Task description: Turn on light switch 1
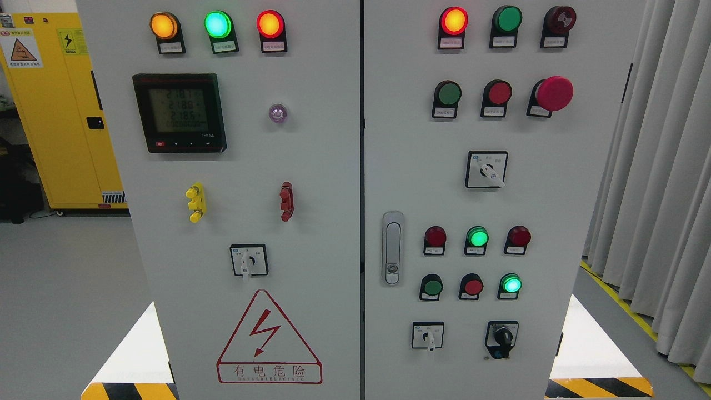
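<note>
A grey electrical control cabinet (311,233) with two doors fills the head view. Its right door carries rows of round buttons and lamps: a lit red lamp (454,21) at top, a green button (447,94) and a red button (498,93) below it, and a lit green lamp (477,237) and lit green button (510,284) lower down. Rotary selector switches sit on the right door (486,169), at its lower left (427,335), its lower right (502,337), and on the left door (248,260). I cannot tell which control is light switch 1. Neither hand is in view.
A red mushroom stop button (553,93) and a door handle (392,248) are on the right door. The left door has a meter display (179,112) and lit lamps. A yellow cabinet (55,111) stands at the left, grey curtains (655,166) at the right.
</note>
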Motion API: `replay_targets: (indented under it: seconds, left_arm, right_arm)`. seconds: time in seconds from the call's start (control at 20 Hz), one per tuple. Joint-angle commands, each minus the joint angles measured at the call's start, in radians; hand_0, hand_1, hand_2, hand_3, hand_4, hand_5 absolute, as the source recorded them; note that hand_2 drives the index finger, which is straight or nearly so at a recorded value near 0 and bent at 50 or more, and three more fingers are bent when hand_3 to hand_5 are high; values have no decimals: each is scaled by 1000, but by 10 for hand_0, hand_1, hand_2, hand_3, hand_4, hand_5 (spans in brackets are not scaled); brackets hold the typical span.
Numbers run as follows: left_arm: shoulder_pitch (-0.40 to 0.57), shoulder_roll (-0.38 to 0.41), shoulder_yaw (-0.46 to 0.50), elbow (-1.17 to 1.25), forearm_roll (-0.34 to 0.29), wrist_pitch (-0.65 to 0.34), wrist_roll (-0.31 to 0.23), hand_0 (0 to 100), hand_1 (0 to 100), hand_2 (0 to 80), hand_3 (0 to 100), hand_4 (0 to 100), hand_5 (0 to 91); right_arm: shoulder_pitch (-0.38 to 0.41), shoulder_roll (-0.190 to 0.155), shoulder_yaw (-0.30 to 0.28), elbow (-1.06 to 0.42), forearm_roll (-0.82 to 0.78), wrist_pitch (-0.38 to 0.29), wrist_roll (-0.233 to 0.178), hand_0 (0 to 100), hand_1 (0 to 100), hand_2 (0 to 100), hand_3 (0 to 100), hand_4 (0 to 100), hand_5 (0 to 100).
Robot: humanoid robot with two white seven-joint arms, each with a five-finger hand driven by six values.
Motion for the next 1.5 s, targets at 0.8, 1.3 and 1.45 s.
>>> replay_targets:
  seconds: [0.8,1.3,1.45]
  left_arm:
    - [54,24,43,-318,-5,-26,87,332,230,0,0,0,0]
    - [190,38,175,-944,-13,-101,104,332,280,21,304,343,27]
    - [244,38,183,-1182,-13,-101,113,350,308,119,396,461,124]
  right_arm:
    - [0,0,0,0,-29,1,-1,0,500,40,0,0,0]
    - [0,0,0,0,-29,1,-1,0,500,40,0,0,0]
    - [0,0,0,0,-29,1,-1,0,500,40,0,0,0]
